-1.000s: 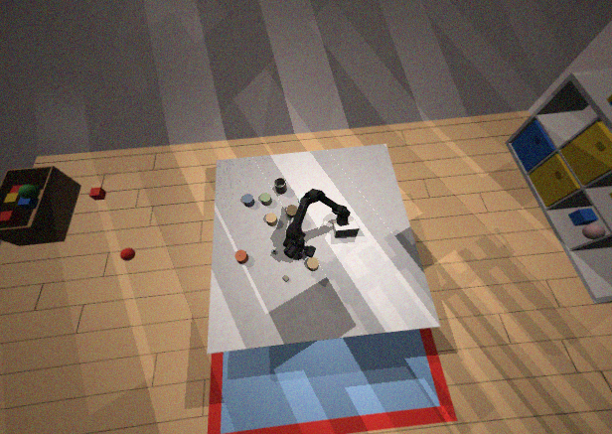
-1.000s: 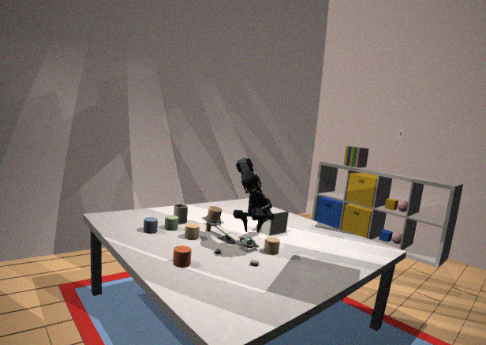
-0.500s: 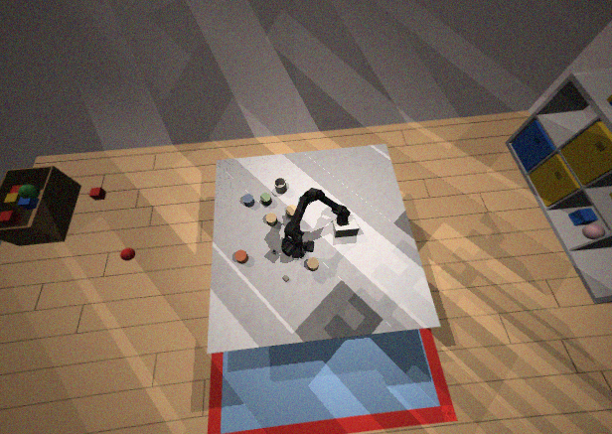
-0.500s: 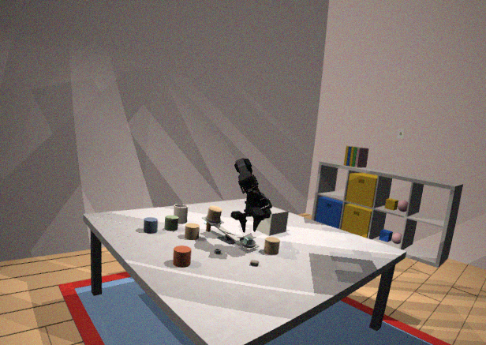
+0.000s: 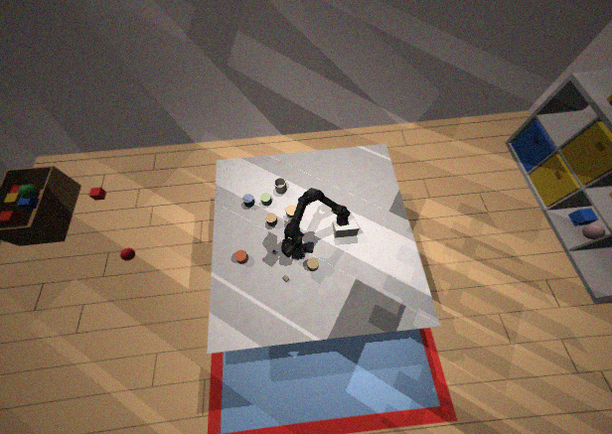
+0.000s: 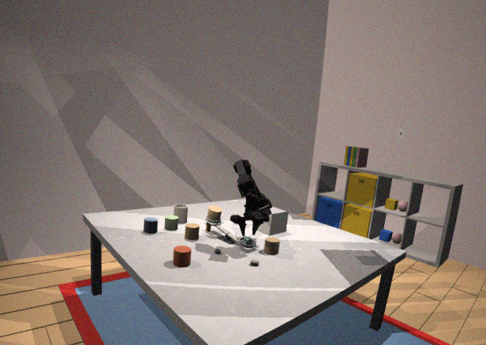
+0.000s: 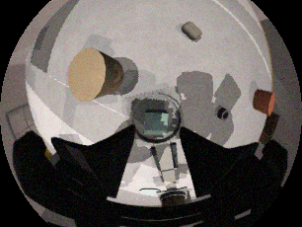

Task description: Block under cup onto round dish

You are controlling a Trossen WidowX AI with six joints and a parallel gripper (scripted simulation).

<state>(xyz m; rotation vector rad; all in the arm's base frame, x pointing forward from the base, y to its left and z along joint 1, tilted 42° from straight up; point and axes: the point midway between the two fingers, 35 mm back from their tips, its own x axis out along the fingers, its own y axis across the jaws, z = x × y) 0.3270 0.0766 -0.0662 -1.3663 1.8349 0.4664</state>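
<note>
Claw (image 5: 294, 252) (image 6: 248, 234) (image 7: 158, 129): black, pointing down, fingers spread, nothing pinched. Position: over the balance's lower pan (image 6: 241, 244) (image 7: 179, 125).

Block (image 6: 248, 241) (image 7: 157, 120): pale green, uncovered, lying inside that pan's rim.

Uncovered-side cup (image 5: 312, 263) (image 6: 271, 245) (image 7: 87, 75): tan-topped, upright on the worktop (image 5: 373, 174) (image 6: 244, 296), near the lower pan, a gap between.

Second cup (image 5: 290, 212) (image 6: 214, 215) (image 7: 174, 197): tan-topped, on the raised pan.

Small items: dark ring (image 5: 274, 251) (image 6: 217, 251) (image 7: 223, 113) and grey pebble (image 5: 285, 278) (image 6: 254, 263) (image 7: 191, 31), apart, near the balance.

Red cylinder (image 5: 240, 256) (image 6: 182, 256) (image 7: 264, 102): farther out, toward a side edge; open room separates it from the balance.
</note>
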